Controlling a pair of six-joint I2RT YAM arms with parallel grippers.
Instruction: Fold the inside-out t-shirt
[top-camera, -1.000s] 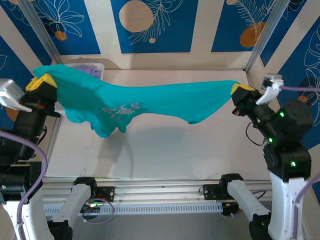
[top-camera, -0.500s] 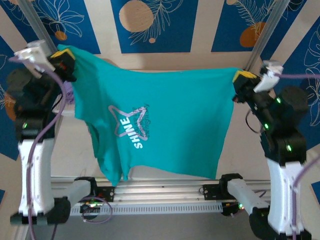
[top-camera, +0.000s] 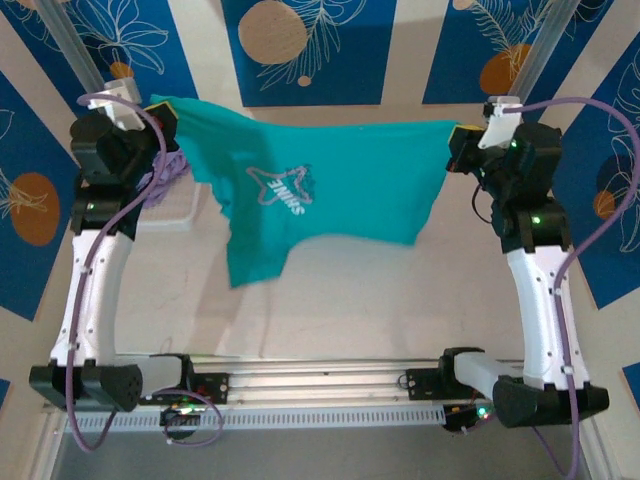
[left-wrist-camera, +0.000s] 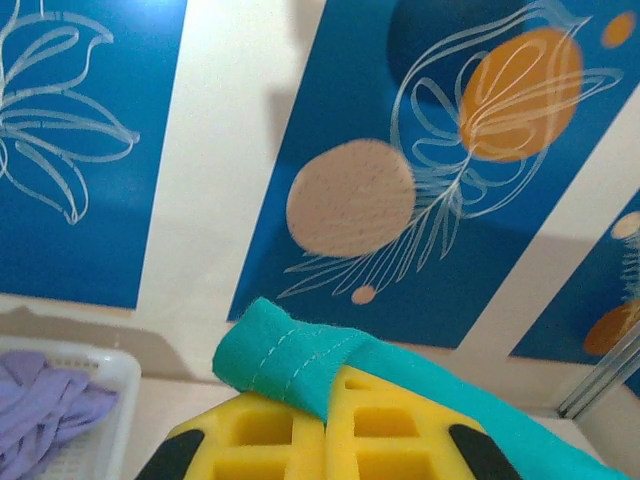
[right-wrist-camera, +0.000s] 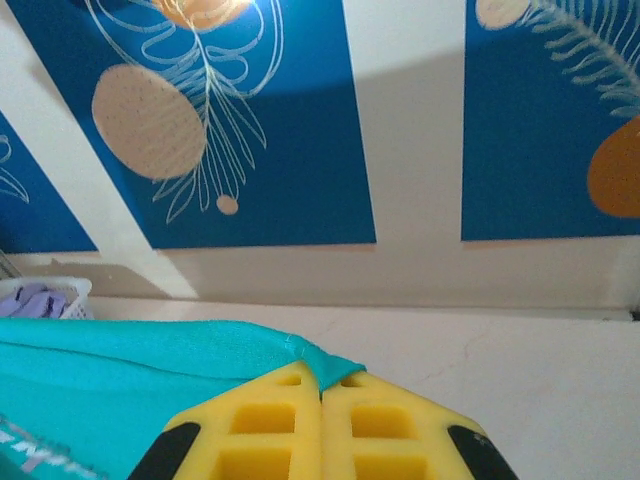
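left gripper (left-wrist-camera: 325, 428): pinched on t-shirt (top-camera: 350, 190) hem | right gripper (right-wrist-camera: 322, 405): pinched on opposite edge | cloth hangs between them, seemingly above table (top-camera: 360, 300)

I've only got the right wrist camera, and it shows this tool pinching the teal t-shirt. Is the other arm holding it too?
Observer: Yes, the left tool is shut on a hemmed corner of the t-shirt.
Operator: Is it lying on the table?
Observer: No, it hangs spread between the left tool and the right tool, one flap drooping lowest on the left side.
Operator: Which face do you see?
Observer: The top camera sees the white star print.
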